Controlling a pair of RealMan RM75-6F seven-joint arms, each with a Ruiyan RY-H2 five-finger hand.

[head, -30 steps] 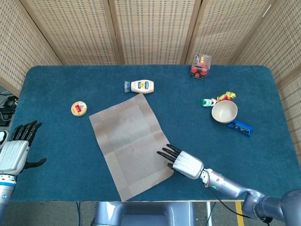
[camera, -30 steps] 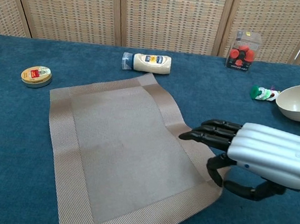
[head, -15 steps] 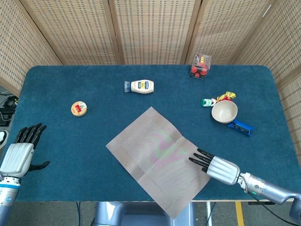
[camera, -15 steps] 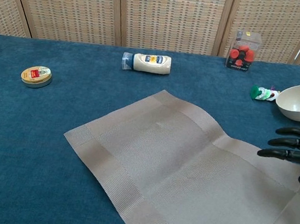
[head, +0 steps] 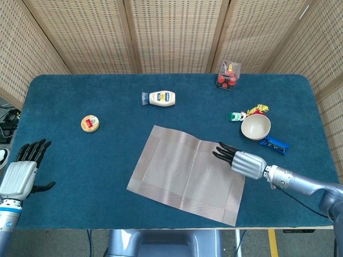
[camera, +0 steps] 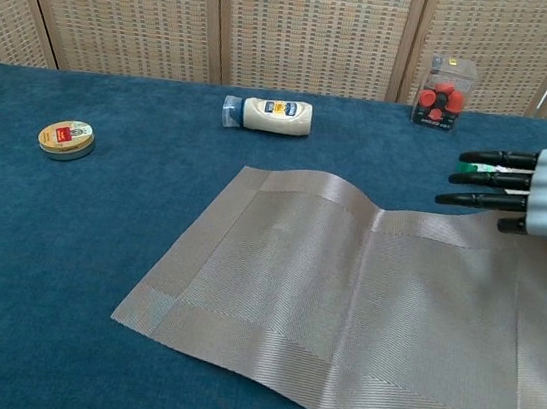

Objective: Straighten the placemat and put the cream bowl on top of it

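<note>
The beige woven placemat [head: 187, 174] [camera: 341, 304] lies flat near the table's front, slightly askew, with a ripple along its far edge. My right hand [head: 241, 160] [camera: 543, 190] is at the mat's far right corner, fingers stretched out over the edge and thumb down at the mat, pinching it. The cream bowl [head: 255, 127] stands upright just beyond that hand, off the mat; in the chest view the hand hides it. My left hand [head: 19, 171] hovers open over the table's left edge and holds nothing.
A mayonnaise bottle [head: 162, 98] [camera: 275, 115] lies beyond the mat. A round tin [head: 90, 123] [camera: 65, 138] sits at the left. A clear box of red pieces [head: 228, 75] stands at the back. A blue wrapper [head: 274, 143] and a small colourful toy [head: 246, 113] flank the bowl.
My right hand swept right and then away from me, dragging the placemat's edge with it. The mat turned from a steep diagonal to nearly square with the table. The left hand barely moved.
</note>
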